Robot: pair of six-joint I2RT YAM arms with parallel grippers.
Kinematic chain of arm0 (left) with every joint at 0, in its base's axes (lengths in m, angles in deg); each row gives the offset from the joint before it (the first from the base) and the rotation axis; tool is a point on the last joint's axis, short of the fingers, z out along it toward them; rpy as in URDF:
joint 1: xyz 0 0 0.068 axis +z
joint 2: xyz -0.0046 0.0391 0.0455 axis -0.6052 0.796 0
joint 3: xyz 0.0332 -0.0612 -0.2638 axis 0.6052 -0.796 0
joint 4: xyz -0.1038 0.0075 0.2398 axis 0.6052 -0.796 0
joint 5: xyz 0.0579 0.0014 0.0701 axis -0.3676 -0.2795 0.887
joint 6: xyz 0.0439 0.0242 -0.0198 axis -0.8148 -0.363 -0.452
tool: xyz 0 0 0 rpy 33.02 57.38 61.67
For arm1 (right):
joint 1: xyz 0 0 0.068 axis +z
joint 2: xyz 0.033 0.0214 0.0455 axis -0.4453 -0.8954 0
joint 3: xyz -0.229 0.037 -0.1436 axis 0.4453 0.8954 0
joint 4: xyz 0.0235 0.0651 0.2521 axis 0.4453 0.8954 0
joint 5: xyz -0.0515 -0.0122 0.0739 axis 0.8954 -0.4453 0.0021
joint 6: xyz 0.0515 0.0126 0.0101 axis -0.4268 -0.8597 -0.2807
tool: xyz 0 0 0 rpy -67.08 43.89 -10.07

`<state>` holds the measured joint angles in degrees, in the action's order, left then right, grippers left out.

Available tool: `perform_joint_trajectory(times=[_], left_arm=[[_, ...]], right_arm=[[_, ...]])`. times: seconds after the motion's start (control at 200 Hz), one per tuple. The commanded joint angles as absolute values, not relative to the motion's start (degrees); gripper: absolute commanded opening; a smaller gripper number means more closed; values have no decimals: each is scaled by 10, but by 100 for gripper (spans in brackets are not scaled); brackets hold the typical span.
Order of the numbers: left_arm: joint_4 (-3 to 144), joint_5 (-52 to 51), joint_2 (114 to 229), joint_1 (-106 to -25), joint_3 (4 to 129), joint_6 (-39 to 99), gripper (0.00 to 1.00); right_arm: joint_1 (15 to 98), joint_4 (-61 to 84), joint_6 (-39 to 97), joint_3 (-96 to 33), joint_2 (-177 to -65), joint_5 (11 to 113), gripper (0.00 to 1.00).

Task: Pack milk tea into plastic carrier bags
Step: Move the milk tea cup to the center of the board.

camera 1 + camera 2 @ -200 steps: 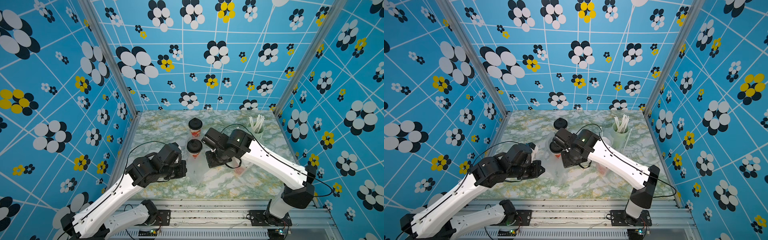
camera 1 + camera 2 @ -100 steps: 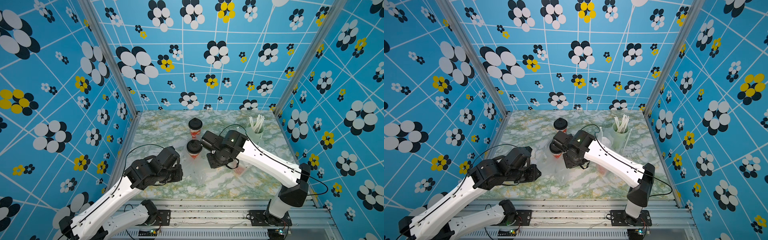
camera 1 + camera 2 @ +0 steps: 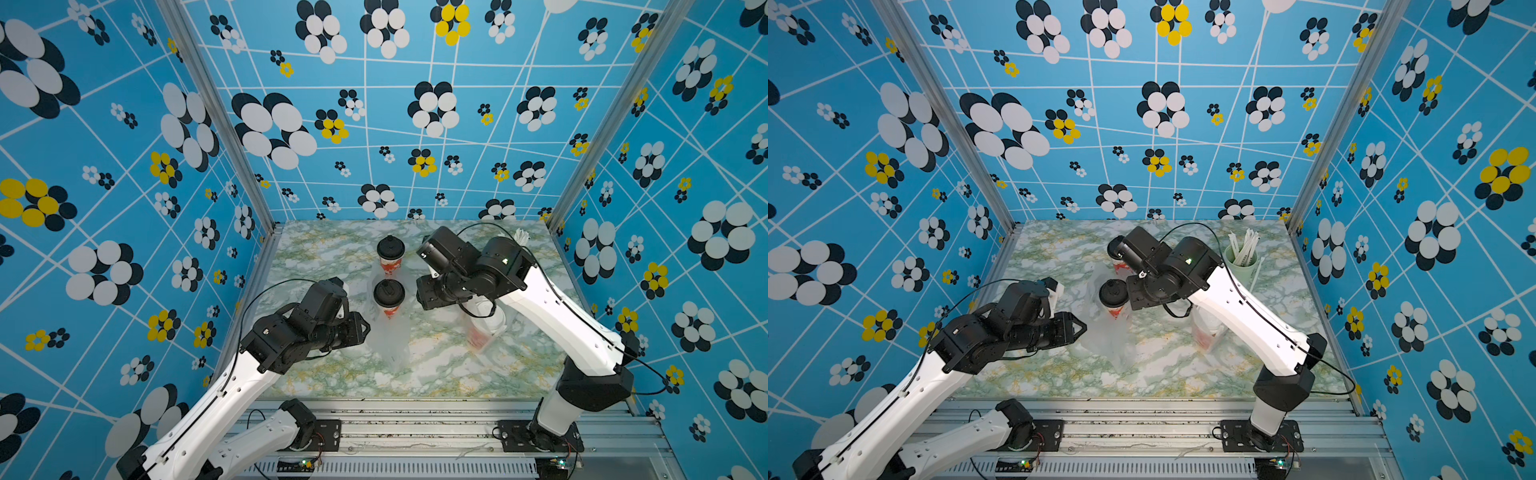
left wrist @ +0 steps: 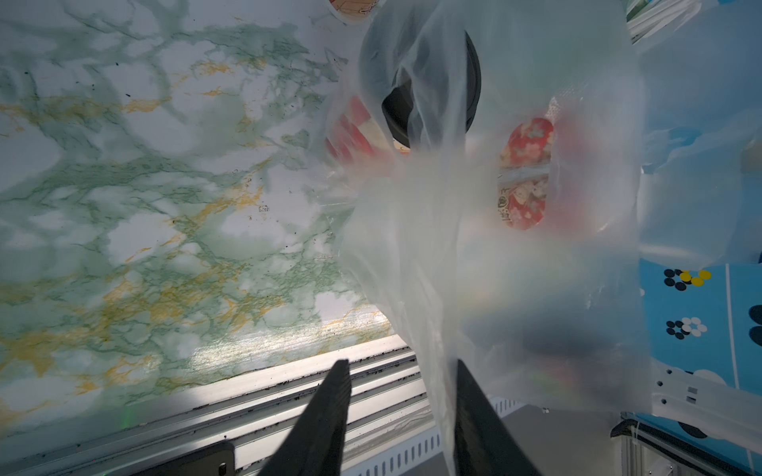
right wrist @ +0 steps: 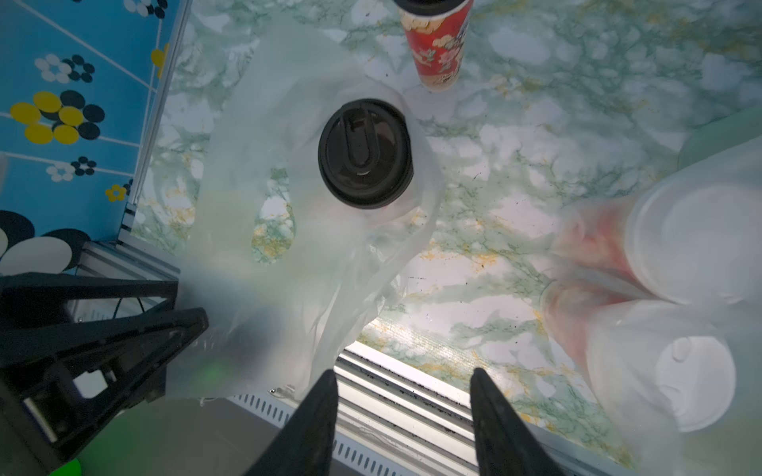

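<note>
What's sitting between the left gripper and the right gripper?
A black-lidded milk tea cup, standing inside a plastic carrier bag, sits between the left gripper and right gripper; both top views show it.

1. You had two tall red printed paper cups with black domed lids: the far black-lidded cup [image 3: 390, 250] and the near black-lidded cup [image 3: 389, 294].
2. You had two red paper cups with white flat lids: the first white-lidded cup [image 5: 697, 243] and the second white-lidded cup [image 5: 692, 383].
3. You had two thin, crinkly, see-through plastic carrier bags: the middle bag [image 3: 390, 345] and the right-side bag [image 3: 488, 328].
4. You had one pale green cup [image 3: 1241, 268] of white straws [image 3: 1246, 245], which were bunched too tightly to count.
5. You had two white-and-black robot arms: the left arm [image 3: 232, 386] and the right arm [image 3: 552, 316].
</note>
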<state>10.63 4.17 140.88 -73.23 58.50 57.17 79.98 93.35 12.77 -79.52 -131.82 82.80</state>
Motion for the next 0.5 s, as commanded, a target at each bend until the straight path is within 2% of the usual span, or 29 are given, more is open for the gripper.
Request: perform_joint_trajectory(times=[0.0,0.155,0.345,0.395,0.495], left_arm=[[145,4,1419,-709,599,543,41],[162,-18,1443,-694,598,534,31],[161,-27,1452,-689,589,534,10],[161,-31,1452,-687,587,536,5],[163,-35,1449,-686,580,541,2]], right_arm=[[761,907,172,-815,-1339,828,55],[715,797,228,-808,-1371,796,58],[687,654,295,-796,-1431,769,72],[683,615,309,-789,-1446,768,79],[677,551,329,-784,-1476,772,82]])
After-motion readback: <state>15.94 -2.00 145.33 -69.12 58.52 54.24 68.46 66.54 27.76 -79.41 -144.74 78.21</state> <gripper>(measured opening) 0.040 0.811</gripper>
